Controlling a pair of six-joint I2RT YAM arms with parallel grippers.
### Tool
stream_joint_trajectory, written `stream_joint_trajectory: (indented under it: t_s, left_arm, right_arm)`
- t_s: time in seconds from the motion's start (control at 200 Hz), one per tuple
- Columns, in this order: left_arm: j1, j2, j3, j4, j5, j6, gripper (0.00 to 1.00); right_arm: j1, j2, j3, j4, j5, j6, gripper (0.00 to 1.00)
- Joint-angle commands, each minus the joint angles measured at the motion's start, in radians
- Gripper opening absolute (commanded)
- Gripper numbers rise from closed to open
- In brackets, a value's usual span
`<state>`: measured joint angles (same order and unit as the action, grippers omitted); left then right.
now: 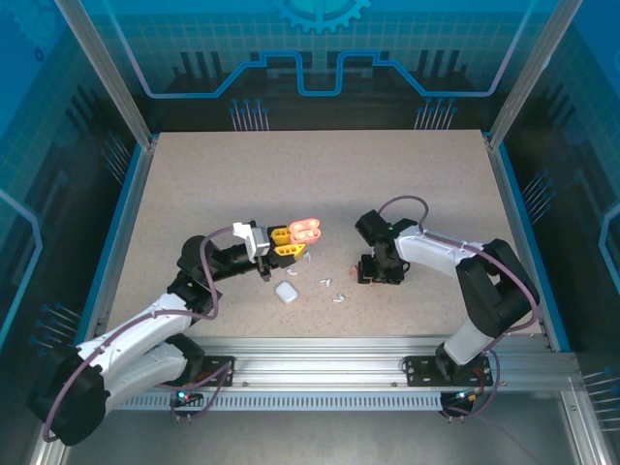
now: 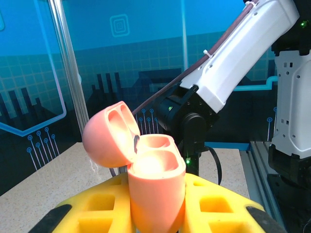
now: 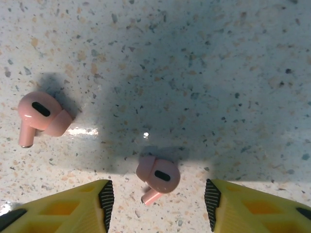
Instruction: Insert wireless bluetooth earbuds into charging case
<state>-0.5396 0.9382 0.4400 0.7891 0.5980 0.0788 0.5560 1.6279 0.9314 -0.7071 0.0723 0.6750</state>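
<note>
Pink earbud [image 3: 158,175] untouched between parted fingers of right gripper [image 3: 158,206]; open pink case [image 2: 155,182] tight in left gripper [image 2: 156,216]

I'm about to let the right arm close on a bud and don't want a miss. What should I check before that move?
1. Pink earbud lies between the right gripper's jaws: ok.
2. Jaws apart, neither touching the bud: ok.
3. Second pink earbud lies off to the side, outside the jaws: ok.
4. Pink case clamped in the left gripper, lid flipped open: ok.
5. Both case sockets free: cannot tell, the near one is washed out by glare.
6. Right gripper low enough over the table to catch the bud: cannot tell.
</note>
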Motion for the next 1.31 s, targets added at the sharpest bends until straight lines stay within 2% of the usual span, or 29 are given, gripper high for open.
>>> stream_joint_trajectory:
  t_s: [0.0,0.535,1.301]
  left_arm:
    - [-0.006,-0.018,-0.014,0.004,-0.004,0.014,0.00]
    - [-0.006,-0.020,-0.013,-0.003,-0.004,0.010,0.00]
    - [-0.006,-0.041,-0.018,-0.040,-0.012,0.017,0.00]
  right_arm:
    - [0.017,0.025,0.023,0.014,0.014,0.018,0.52]
    - [0.018,0.071,0.046,0.022,0.024,0.012,0.38]
    - [0.039,0.083,0.042,0.034,0.033,-0.019,0.27]
